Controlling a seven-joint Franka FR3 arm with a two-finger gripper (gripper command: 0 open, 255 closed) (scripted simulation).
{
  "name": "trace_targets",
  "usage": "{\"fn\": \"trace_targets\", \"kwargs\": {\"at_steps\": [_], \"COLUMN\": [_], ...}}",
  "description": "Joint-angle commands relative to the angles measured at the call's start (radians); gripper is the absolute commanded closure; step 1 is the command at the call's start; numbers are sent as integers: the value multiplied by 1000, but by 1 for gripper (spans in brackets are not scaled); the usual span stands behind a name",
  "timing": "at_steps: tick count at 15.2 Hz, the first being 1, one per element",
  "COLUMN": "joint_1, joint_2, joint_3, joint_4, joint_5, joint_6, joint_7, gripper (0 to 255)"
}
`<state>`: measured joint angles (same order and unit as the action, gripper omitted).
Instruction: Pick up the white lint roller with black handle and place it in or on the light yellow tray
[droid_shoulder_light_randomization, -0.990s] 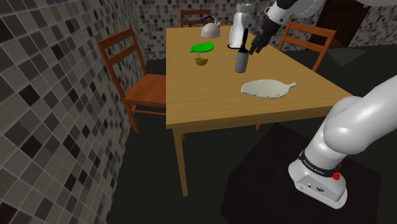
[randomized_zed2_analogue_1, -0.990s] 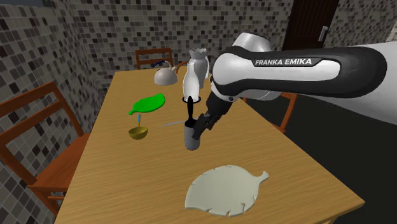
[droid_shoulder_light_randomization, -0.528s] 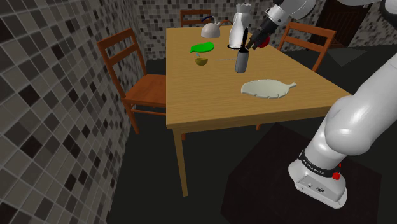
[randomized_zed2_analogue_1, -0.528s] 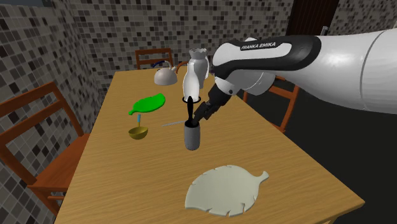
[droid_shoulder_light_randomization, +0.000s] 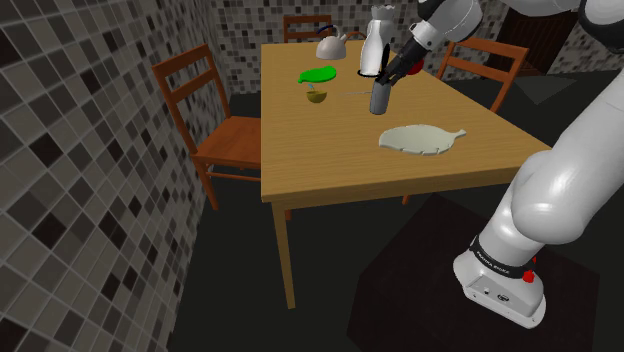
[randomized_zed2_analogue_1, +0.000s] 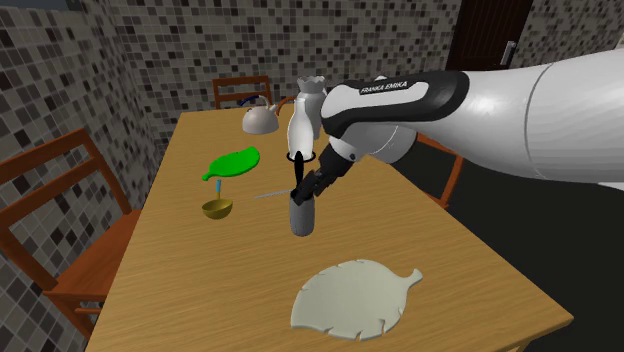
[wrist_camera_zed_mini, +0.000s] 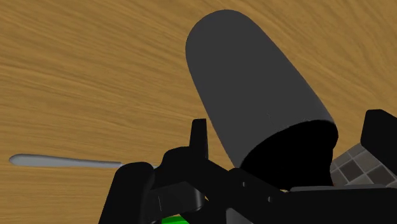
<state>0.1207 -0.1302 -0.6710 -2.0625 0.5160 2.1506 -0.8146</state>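
Claw (randomized_zed2_analogue_1: 310, 186) stands open around upright lint roller (randomized_zed2_analogue_1: 300, 217).

The white arm (droid_shoulder_light_randomization: 560, 170) was seen arched high and stretched far forward, with the wrist bent downward. The black gripper (randomized_zed2_analogue_1: 306, 187) was pointed down at a slant, and its fingers (wrist_camera_zed_mini: 200, 137) were spread apart (nothing was clasped between them).

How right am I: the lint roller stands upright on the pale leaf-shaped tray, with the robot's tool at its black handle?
Almost: the second exterior view shows the lint roller standing upright on the wooden table, apart from the pale leaf-shaped tray. The tool is at its black handle.
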Motion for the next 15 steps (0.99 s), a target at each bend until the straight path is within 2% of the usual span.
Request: {"fn": "trace_targets", "kwargs": {"at_steps": [1,6,7,15], "joint_1": [1,1,1,1], "joint_2": [4,4,4,5], "joint_3": [0,0,0,0], "joint_4": [-1,-1,-1,-1], "joint_5": [5,5,5,5], "joint_6": [5,5,5,5], "joint_7": [-3,-3,-3,-3], "gripper": [0,0,255,255]}}
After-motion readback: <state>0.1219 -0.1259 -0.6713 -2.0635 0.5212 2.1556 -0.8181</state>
